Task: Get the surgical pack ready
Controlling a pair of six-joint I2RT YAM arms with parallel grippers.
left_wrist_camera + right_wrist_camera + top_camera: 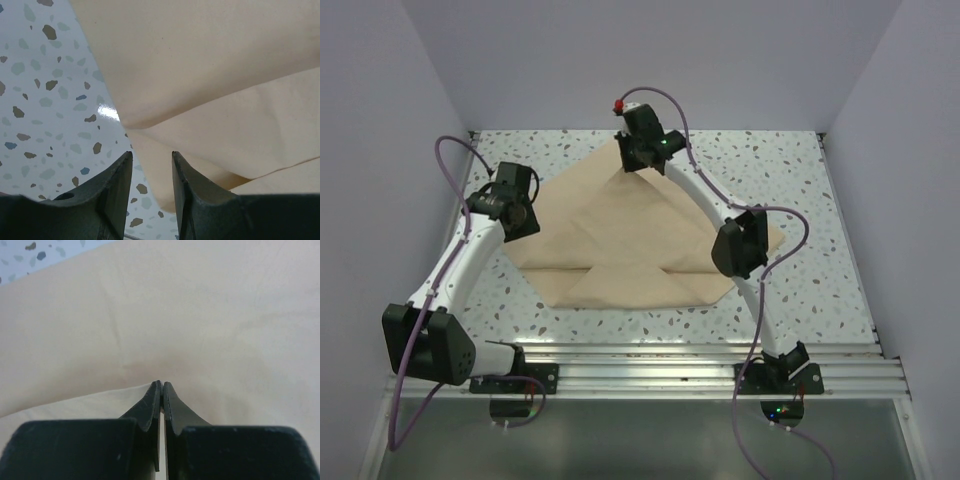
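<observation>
Lying across the middle of the top view, the surgical pack [620, 240] is a partly folded tan sheet on the speckled table [800, 170]. Right gripper [162, 384], upper centre: fingers pressed together on the sheet's far corner, cloth tented up. Left gripper [152, 155], left side: jaws spread at the sheet's left edge.

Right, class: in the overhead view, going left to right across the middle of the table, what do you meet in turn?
The left gripper → surgical pack → bare stretch of table. The right gripper sits over the pack's far corner, so it is left out.
</observation>
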